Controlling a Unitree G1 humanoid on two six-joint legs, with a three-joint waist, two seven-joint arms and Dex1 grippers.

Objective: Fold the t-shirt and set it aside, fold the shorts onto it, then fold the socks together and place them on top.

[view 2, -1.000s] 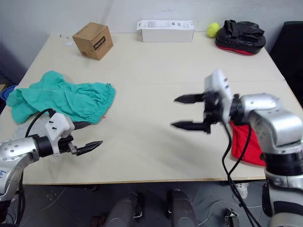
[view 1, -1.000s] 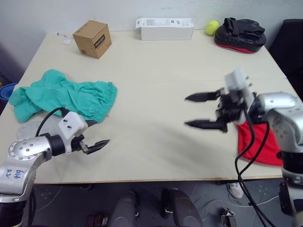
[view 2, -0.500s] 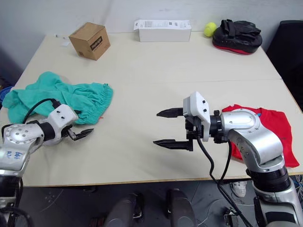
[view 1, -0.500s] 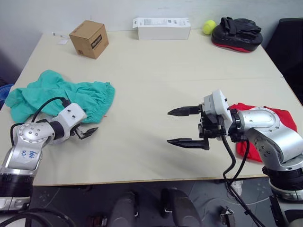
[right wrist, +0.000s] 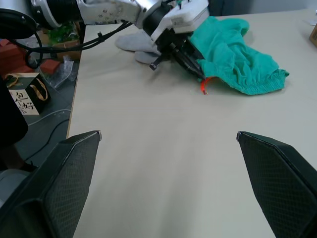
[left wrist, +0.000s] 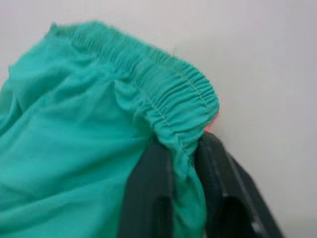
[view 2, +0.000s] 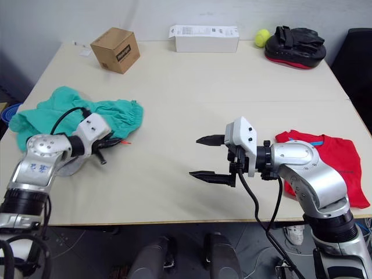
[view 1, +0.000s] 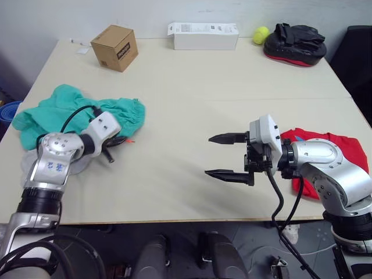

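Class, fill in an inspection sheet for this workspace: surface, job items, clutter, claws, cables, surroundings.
Surface: pale table.
Job items: t-shirt by the right edge, behind the right arm; shorts bunched at left; socks beside the shorts.
Clutter: cardboard box, white box, tennis ball, black-and-red pad along the far edge.
Claws: left claw shut on the shorts' waistband; right claw open over bare table.
Cables: black cables on both arms.
Surroundings: grey wall.
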